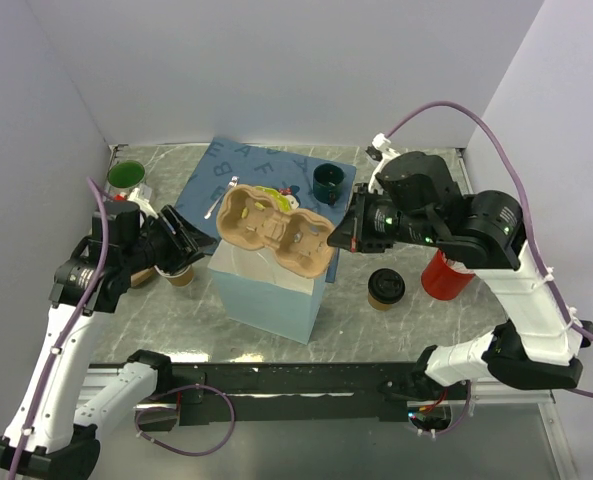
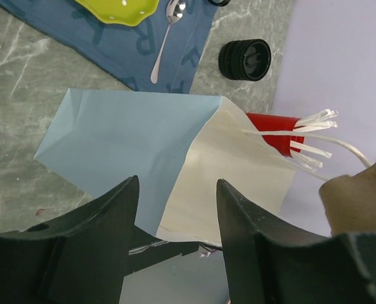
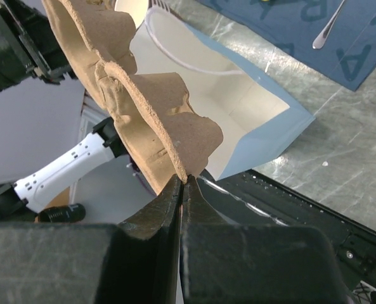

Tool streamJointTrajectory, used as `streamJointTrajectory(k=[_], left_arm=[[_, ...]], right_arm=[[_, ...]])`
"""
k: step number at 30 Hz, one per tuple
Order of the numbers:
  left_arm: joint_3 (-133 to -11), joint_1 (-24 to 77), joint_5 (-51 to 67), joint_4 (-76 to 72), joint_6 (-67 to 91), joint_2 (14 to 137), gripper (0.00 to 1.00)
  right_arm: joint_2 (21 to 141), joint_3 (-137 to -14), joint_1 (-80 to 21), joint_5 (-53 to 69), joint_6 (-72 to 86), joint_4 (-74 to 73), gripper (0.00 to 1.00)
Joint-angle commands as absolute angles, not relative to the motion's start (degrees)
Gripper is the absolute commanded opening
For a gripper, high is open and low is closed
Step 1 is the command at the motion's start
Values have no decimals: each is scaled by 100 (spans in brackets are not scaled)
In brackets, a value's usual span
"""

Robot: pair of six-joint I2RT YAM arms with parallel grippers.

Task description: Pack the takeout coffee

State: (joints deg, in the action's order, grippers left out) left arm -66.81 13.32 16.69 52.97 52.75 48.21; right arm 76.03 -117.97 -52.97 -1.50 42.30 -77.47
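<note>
The coffee (image 1: 386, 287) stands upright on the tabletop (image 1: 176, 310), lid on, with nothing gripping it. A red cup (image 1: 444, 275) is just beside it at 2 o'clock. At its 9 o'clock is an open blue bag (image 1: 271, 295), near but apart. Over the bag's mouth hangs a pulp carrier (image 1: 276, 228), tilted. The right gripper (image 3: 182, 182) is clamped on the carrier's rim at its 3 o'clock end. At the bag's 9 o'clock, the left gripper (image 2: 177, 183) has its jaws apart, the bag's corner showing between them; whether they touch it I cannot tell. A green mug (image 1: 328, 183) sits at the coffee's 11 o'clock, on a blue mat (image 1: 216, 175).
</note>
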Motion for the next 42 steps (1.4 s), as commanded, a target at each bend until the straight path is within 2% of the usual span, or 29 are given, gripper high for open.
streamJointTrajectory(k=[1,12,21,32,42], left_arm=[[-6653,1336,1837,4949,5142,4729,58],[-6504,1336,1767,4948,4975,4790,57],[-6539,1336,1784,4966,4975,4790,57],[-6451,1336,1846,4904,5036,4702,57],[-6381,1336,1784,5106,5054,4579,57]], right_arm=[[7699,-12111,-5282,-395,4201,-7726,0],[7638,-12305,-5282,-615,4403,-7506,0],[7620,-11901,-5291,-729,4175,-7550,0],[7980,-12348,-5440,-45,4183,-8129,0],[8095,-12480,-5572,-70,4421,-8569,0]])
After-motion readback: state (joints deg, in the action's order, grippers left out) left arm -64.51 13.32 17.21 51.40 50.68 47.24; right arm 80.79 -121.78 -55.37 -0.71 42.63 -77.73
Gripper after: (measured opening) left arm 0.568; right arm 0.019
